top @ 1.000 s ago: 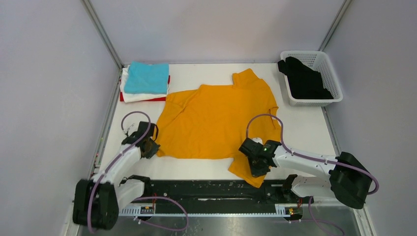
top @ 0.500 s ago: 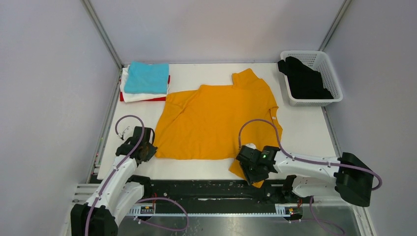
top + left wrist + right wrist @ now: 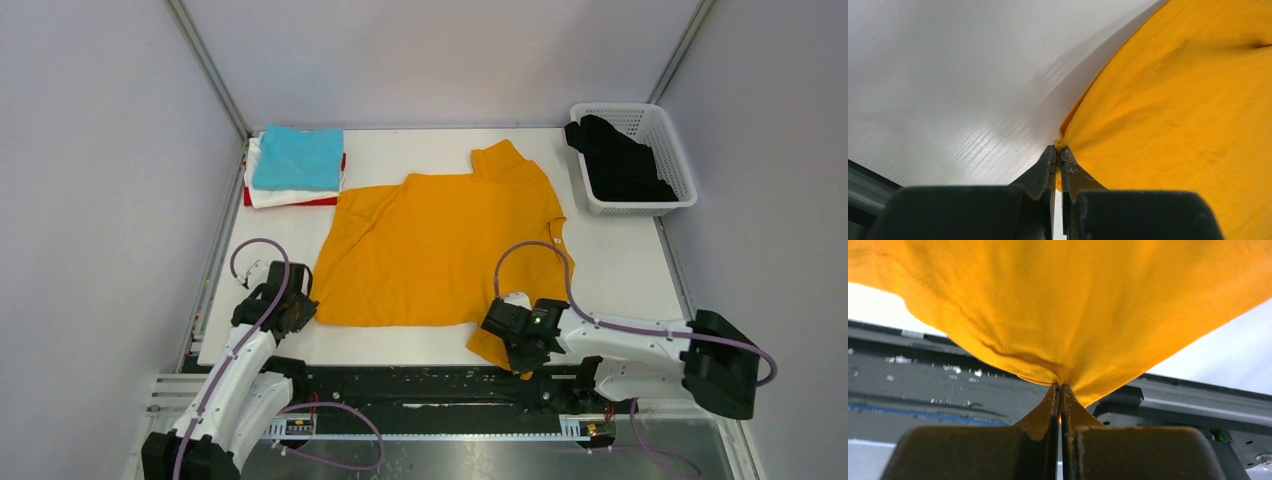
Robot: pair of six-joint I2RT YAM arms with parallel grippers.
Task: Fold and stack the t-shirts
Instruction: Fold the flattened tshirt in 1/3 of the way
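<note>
A mustard-orange t-shirt (image 3: 440, 245) lies spread on the white table, collar toward the right. My left gripper (image 3: 297, 312) is shut on its near left corner; in the left wrist view the cloth edge (image 3: 1060, 144) is pinched between the tips. My right gripper (image 3: 512, 340) is shut on the near right corner, which hangs over the table's front edge; in the right wrist view the cloth (image 3: 1068, 315) bunches into the closed tips and drapes above them. A folded stack sits at the back left: turquoise shirt (image 3: 298, 157) on top, white (image 3: 270, 196) and red (image 3: 320, 201) beneath.
A white lattice basket (image 3: 660, 140) at the back right holds dark cloth (image 3: 620, 165). The table's front edge and a black rail (image 3: 420, 385) run just below both grippers. Grey walls enclose the table on three sides.
</note>
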